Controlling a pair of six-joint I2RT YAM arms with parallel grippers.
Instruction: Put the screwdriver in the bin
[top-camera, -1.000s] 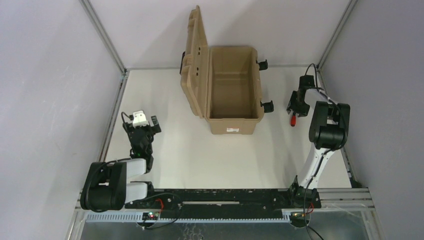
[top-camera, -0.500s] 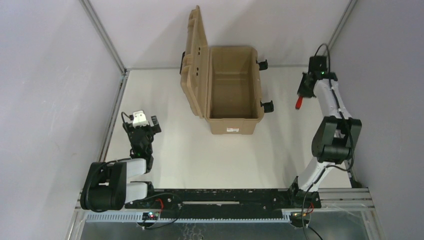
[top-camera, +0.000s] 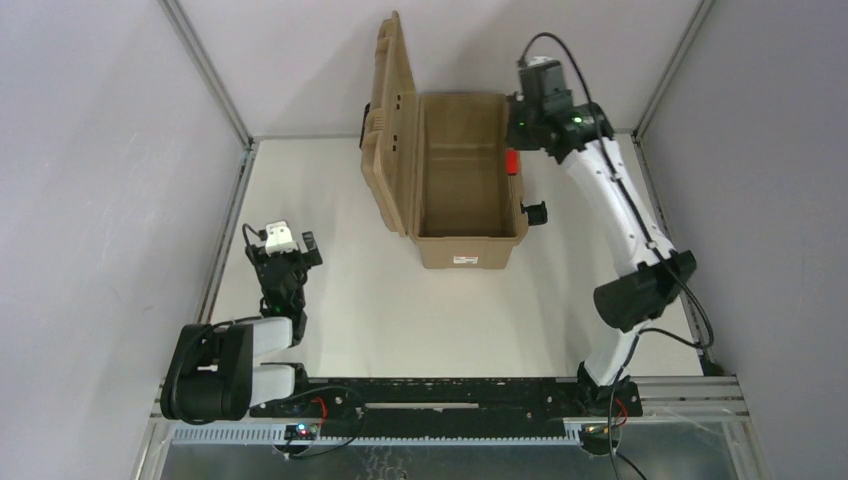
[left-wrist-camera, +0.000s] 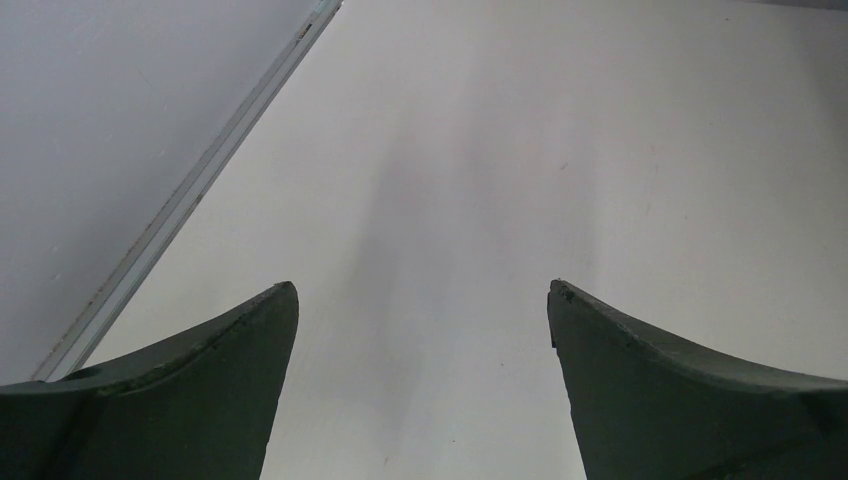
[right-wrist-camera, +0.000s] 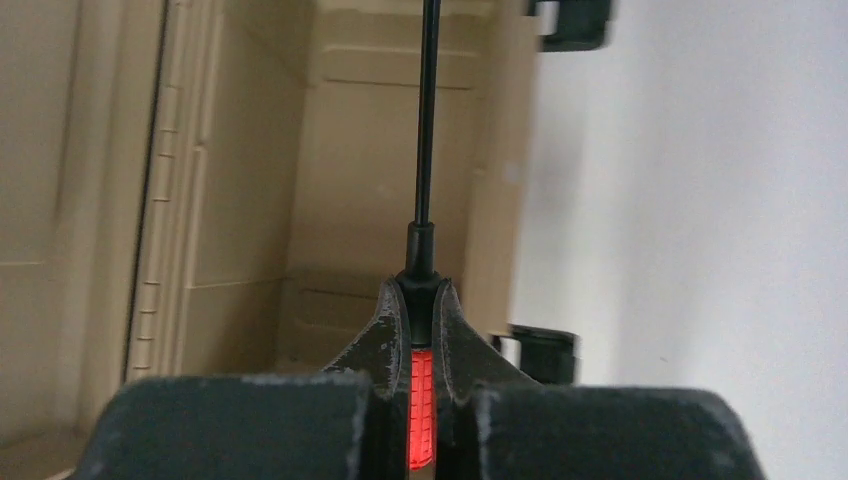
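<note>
Screwdriver (right-wrist-camera: 428, 120) in right hand (right-wrist-camera: 420, 300) — tip (upper edge) cropped.

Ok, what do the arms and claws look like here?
Left arm and right arm match: white links between bulky black joints. A black cable loops over the right wrist, beside a green light. Left claw and right claw have dark, tapered fingers.

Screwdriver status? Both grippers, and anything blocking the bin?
Right gripper shut on the screwdriver, at the right rim of the bin. Left gripper open, holding nothing, over the table. Lid up, nothing in the way.
</note>
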